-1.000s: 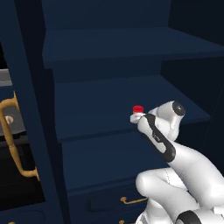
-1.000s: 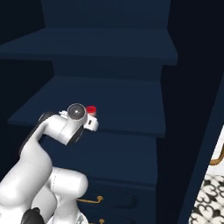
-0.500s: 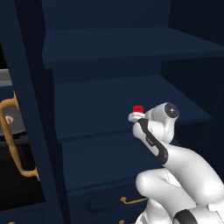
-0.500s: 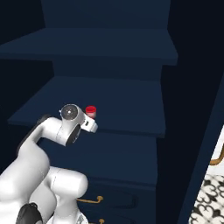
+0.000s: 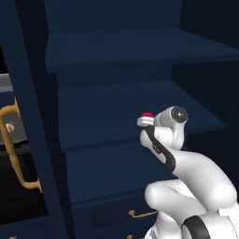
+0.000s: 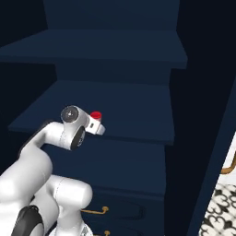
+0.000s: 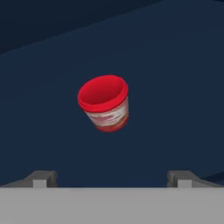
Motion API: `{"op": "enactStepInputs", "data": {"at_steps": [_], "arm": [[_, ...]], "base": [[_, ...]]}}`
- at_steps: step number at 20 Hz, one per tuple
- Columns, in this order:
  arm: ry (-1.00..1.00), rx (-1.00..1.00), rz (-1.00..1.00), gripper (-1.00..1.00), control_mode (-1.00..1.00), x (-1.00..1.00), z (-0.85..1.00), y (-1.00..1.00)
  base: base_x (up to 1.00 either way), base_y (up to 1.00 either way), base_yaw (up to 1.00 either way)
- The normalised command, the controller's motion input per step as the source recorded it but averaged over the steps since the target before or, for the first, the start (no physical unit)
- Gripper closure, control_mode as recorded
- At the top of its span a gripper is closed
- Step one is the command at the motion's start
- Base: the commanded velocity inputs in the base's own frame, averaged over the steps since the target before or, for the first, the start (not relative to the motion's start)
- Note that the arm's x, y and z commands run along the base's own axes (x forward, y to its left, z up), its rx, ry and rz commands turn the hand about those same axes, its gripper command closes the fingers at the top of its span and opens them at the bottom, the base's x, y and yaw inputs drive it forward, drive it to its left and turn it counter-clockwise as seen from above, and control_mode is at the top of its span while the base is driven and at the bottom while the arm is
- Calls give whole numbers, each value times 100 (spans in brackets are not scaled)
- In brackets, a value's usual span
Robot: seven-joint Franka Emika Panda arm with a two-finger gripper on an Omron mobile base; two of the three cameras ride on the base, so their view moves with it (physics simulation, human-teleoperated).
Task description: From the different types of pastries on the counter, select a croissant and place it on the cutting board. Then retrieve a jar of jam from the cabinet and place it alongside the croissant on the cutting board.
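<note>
The jar of jam (image 7: 105,103), small with a red lid and a pale lower part, stands on a middle shelf of the open navy cabinet (image 5: 121,51). In the base views only its red top shows, the jar (image 5: 147,115) peeking out just past my wrist and the jar (image 6: 96,115) right beside my hand. My gripper (image 7: 112,179) hovers over the jar and short of it, open, its two fingertips (image 7: 41,178) wide apart with nothing between them. The croissant, the other pastries and the cutting board are out of view.
Navy shelves (image 6: 115,46) lie above and below the jar's shelf. The open door with its curved brass handle (image 5: 14,154) hangs at the left. Small brass drawer handles (image 5: 140,214) sit under the shelves. A patterned black-and-white surface (image 6: 226,207) shows at the far right.
My wrist has shifted slightly sideways toward the jar's side of the shelf. The jar has stayed put and the gripper has stayed open.
</note>
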Motion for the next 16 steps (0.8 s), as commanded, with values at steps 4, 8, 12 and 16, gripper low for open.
{"op": "enactStepInputs", "data": {"at_steps": [4,8,12,16], "arm": [[-7,-3,-12,-100,-100,18,2,-11],[-15,0,-7,-100,-100,17,0,0],[-13,0,0,-100,-100,26,-1,4],[-6,-5,0,-100,-100,23,-3,0]], "base": [[0,0,0],[0,0,0],[0,0,0],[0,0,0]]}}
